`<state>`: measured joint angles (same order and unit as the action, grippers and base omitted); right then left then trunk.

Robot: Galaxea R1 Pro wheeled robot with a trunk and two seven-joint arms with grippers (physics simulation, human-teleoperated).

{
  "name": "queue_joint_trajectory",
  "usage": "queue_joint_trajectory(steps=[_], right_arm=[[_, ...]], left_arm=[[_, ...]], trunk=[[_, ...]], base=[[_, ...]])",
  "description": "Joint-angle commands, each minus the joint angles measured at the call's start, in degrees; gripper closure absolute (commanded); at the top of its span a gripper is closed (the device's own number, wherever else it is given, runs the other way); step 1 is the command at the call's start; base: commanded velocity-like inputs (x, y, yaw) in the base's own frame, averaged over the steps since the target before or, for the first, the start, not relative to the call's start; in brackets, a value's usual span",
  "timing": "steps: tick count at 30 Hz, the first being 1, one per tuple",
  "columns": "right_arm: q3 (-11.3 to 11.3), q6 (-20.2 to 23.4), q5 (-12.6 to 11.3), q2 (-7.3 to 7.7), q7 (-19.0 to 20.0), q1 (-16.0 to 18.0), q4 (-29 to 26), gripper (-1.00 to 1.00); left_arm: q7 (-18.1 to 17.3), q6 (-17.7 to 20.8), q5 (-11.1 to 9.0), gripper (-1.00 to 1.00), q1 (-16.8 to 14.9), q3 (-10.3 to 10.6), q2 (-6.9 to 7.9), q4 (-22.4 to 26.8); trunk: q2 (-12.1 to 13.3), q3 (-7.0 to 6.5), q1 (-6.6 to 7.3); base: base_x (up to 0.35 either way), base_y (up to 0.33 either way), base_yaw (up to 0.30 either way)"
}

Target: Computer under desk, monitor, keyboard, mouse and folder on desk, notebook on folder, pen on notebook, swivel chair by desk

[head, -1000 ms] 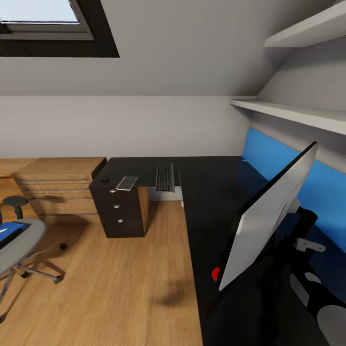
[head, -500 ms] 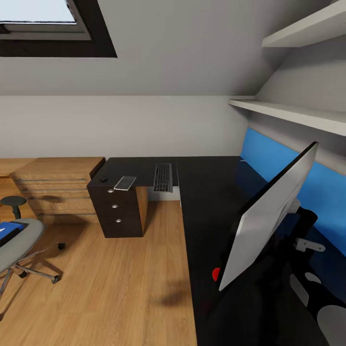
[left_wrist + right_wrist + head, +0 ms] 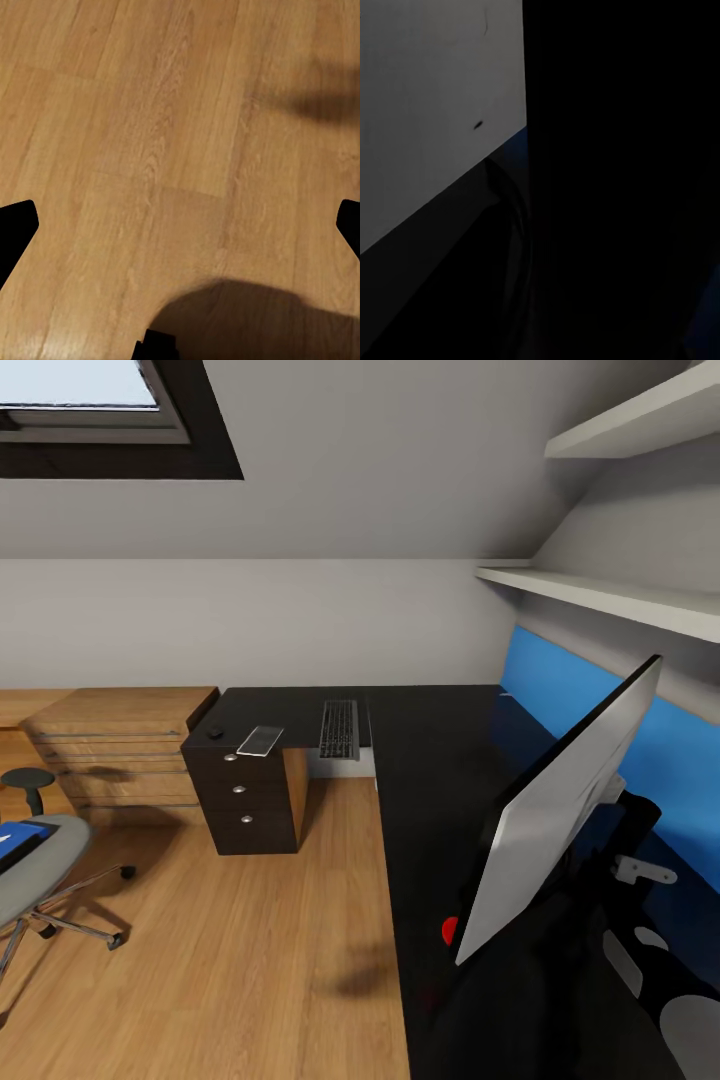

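The monitor (image 3: 560,810) stands tilted at the near right of the desk (image 3: 440,760), seen almost edge-on with its pale face turned toward the room and a small red dot (image 3: 450,931) at its lower corner. Behind it runs the desk's blue back panel (image 3: 560,685). Farther along the black top, at the far left arm of the L, the keyboard (image 3: 339,729) lies flat near the front edge. Just left of it sits a flat grey slab (image 3: 260,740) (I cannot tell what it is) and a small dark object (image 3: 214,734), both above the black drawers (image 3: 243,800). A light wooden drawer unit (image 3: 115,745) stands against the desk's left end.

At the left edge, well apart from the desk, the swivel chair (image 3: 35,870) carries the blue folder (image 3: 15,840) on its seat.

The left gripper (image 3: 180,225) hangs over bare wooden floor (image 3: 150,135), its dark fingertips (image 3: 15,225) spread wide with nothing between them. The right wrist view is mostly dark, so I cannot tell the right gripper's state.
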<state>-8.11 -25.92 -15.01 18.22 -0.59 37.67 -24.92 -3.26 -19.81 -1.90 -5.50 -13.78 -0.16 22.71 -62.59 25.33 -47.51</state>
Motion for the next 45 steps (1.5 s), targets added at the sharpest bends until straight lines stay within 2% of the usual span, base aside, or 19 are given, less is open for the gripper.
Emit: queue_joint_trajectory(steps=[1,6,7,25,29,35,45], right_arm=[[0.32,-0.24,-1.42,0.06,-0.09,0.02,0.75,1.0],[0.33,-0.19,-1.42,0.06,-0.11,0.03,0.72,1.0],[0.32,-0.19,-1.42,0.06,-0.11,0.01,0.73,-1.0],[0.2,-0.18,-1.42,0.06,-0.12,0.02,0.7,-1.0],[0.2,-0.18,-1.42,0.06,-0.12,-0.01,0.72,-1.0],[0.2,-0.18,-1.42,0.06,-0.12,0.03,0.75,-1.0],[0.2,-0.21,-1.47,0.06,-0.12,0.0,0.75,-1.0]], left_arm=[[-0.34,-0.14,-0.21,-1.0,-0.03,-0.2,-0.02,-0.03],[-0.34,-0.14,-0.21,-1.0,-0.03,-0.24,-0.02,-0.03],[-0.34,-0.14,-0.21,-1.0,-0.03,-0.25,-0.02,-0.03],[-0.34,-0.22,-0.21,-1.0,-0.03,-0.28,-0.02,-0.03],[-0.34,-1.18,-0.18,-1.0,-0.03,-0.28,-0.02,-0.03],[-0.27,-3.01,-0.13,-1.0,-0.03,-0.28,-0.02,-0.03],[-0.25,-3.37,-0.12,-1.0,-0.03,-0.28,-0.02,-0.03]], trunk=[[-0.03,0.07,-0.01],[-0.03,0.07,-0.01],[-0.03,0.07,-0.01],[-0.03,0.07,-0.01],[-0.03,0.07,-0.01],[-0.03,0.07,-0.01],[-0.03,0.07,-0.01]], base=[[0.0,0.0,0.0],[0.0,0.0,0.0],[0.0,0.0,0.0],[0.0,0.0,0.0],[-0.024,0.0,0.0],[-0.211,0.0,0.0],[-0.311,0.0,0.0]])
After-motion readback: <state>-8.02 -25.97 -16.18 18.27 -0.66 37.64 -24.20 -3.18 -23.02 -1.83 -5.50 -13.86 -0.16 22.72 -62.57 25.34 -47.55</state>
